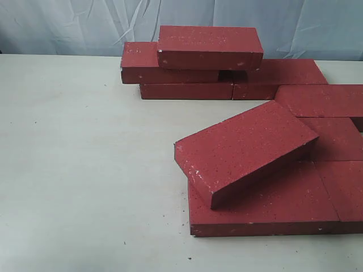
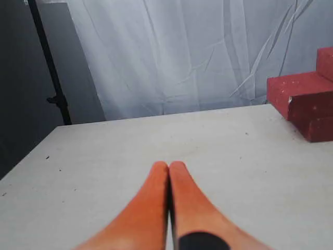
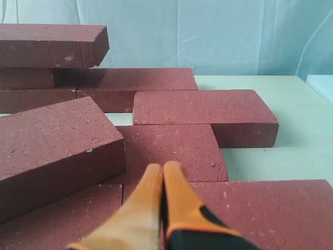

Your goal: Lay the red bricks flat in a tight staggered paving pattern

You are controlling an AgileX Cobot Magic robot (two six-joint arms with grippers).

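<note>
Right gripper (image 3: 163, 167): my fingers are pressed together, gripping nothing, poised well above the table.
Left gripper (image 2: 169, 165): likewise clenched and empty, over bare table (image 2: 104, 156), with the nearest bricks well apart from it.
Subject: the tilted brick (image 1: 244, 148), lying askew on top of the flat bricks by the table's right edge, toward the near edge in the exterior view.
Bearing from my jaws: left of the right fingertips, one long side face turned toward them.
Long axis: diagonal, crossing the laid courses rather than running along them.
Seating: not level; which end bears I cannot tell.
Other stock: stacked bricks (image 1: 210, 46) by the back edge, not yet laid.
Nearer arm: the right, clearly.
Assessment: I judge the right jaws must part and square across the brick's short width before any lift.
</note>
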